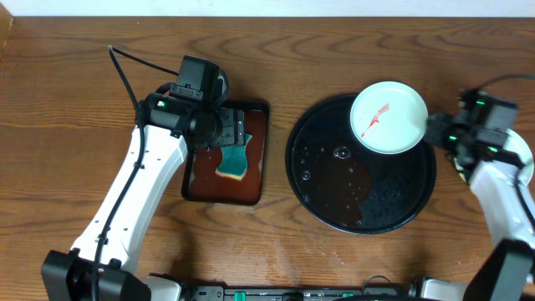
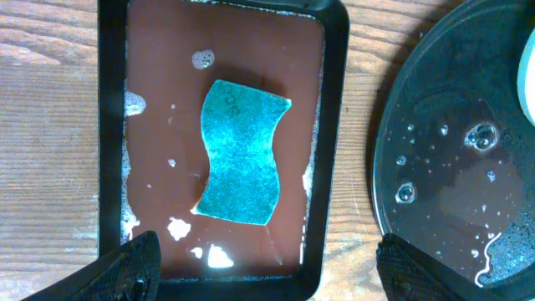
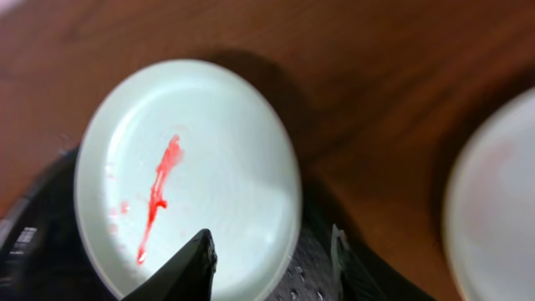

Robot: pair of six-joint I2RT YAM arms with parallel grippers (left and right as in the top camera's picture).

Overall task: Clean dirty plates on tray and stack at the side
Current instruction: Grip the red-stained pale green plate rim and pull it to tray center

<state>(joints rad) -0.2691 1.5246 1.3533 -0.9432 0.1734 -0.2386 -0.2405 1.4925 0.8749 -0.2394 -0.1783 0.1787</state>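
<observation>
Plate [image 1: 389, 117]: pale mint-white with a red smear, upper right of the frame, over the far right rim of the black tray [image 1: 334, 180] and overhanging it.
Right gripper [image 1: 435, 127]: part open at this plate's right edge, one finger above the rim and one below.
Black tray: right of centre, wet, with bubbles.
Second plate [image 1: 524, 156]: pale, on the table [image 1: 67, 100] at the right edge, partly hidden by the arm.
Left gripper [image 1: 230, 134]: spread wide and holding nothing, above the small tray [image 1: 251, 191].
Sponge [image 1: 235, 161]: teal, lying in the small tray's soapy water.
</observation>
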